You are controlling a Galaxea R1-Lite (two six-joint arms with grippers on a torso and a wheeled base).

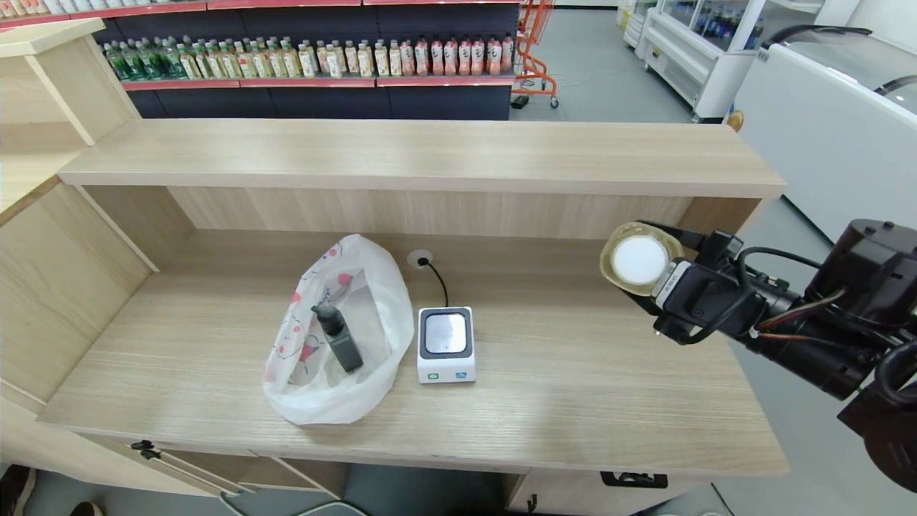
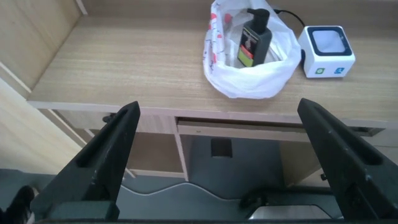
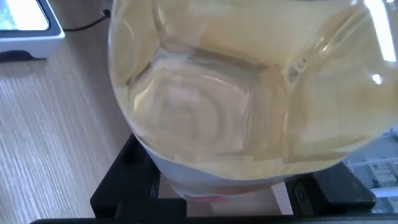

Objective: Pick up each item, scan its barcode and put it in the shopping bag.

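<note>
My right gripper (image 1: 648,269) is shut on a clear bottle of yellowish drink (image 1: 640,262) with a white cap, held above the right end of the wooden counter (image 1: 573,373). From the right wrist the bottle's base (image 3: 249,93) looms very close. The white barcode scanner (image 1: 445,342) sits mid-counter, its cable running to a hole behind it. Just left of the scanner lies the white patterned shopping bag (image 1: 337,333), mouth open, with a dark pump bottle (image 1: 338,337) inside. My left gripper (image 2: 224,162) stands open out in front of the counter's front edge, above its height, facing the bag (image 2: 249,53) and scanner (image 2: 326,50).
A raised wooden ledge (image 1: 430,154) runs along the counter's back, and a wooden side wall (image 1: 64,272) closes its left end. Store shelves with drink bottles (image 1: 308,57) stand beyond. A white freezer (image 1: 831,122) is at the right.
</note>
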